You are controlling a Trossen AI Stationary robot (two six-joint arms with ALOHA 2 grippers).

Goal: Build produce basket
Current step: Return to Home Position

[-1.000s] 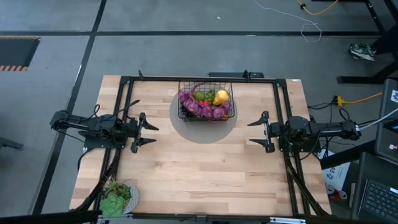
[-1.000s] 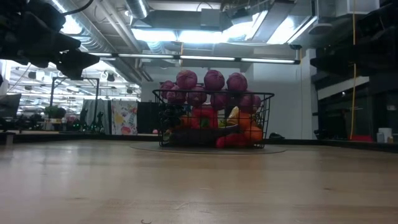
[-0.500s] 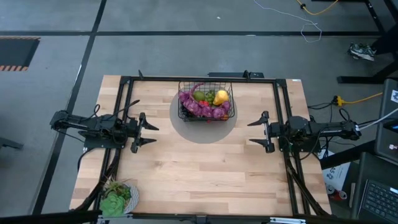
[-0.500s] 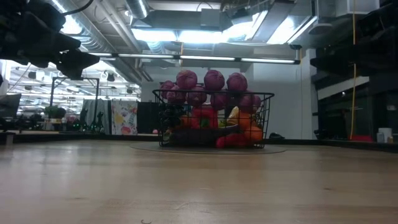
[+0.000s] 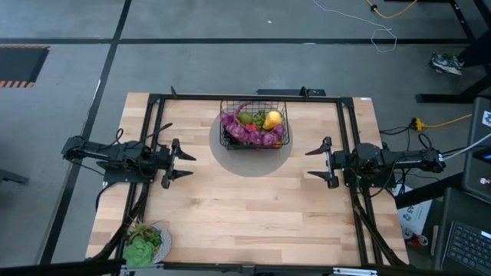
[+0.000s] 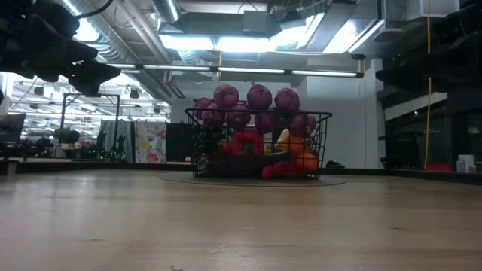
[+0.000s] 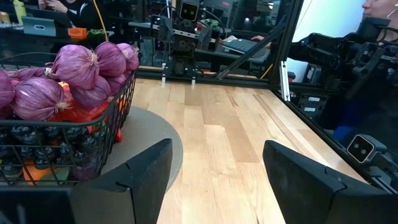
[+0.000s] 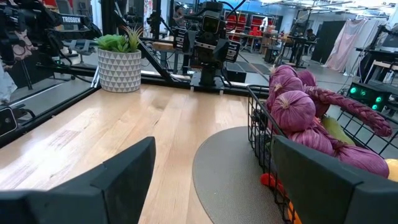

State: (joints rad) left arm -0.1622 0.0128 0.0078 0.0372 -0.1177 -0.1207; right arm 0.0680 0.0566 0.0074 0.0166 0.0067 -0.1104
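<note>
Basket [image 5: 254, 113]: black wire, standing on a grey round mat [image 5: 222, 157] at the back middle of the bench [image 5: 245, 215].
Produce [image 5: 249, 132]: all inside the basket, with purple garlic bulbs [image 7: 74, 65] heaped on top and a yellow pear [image 5: 272, 118] beside them.
Left end effector [image 5: 190, 166]: over the bench's left side, fingers spread, empty.
Right end effector [image 5: 308, 163]: over the right side, fingers spread, empty.

tabletop [image 5: 253, 207]: pale wood planks, smooth, low sheen | basket [image 5: 253, 101]: black metal wire, matt | garlic [image 7: 78, 65]: purple, papery ribbed skin, faint gloss | mat [image 8: 224, 165]: grey, flat, matt | left tool [image 5: 181, 163], right tool [image 5: 318, 163]: dark, matt, plastic-looking | pot [image 8: 120, 70]: white, faceted, matt | frame [image 5: 192, 97]: black metal bars, satin | floor [image 5: 192, 61]: grey, smooth, dull
</note>
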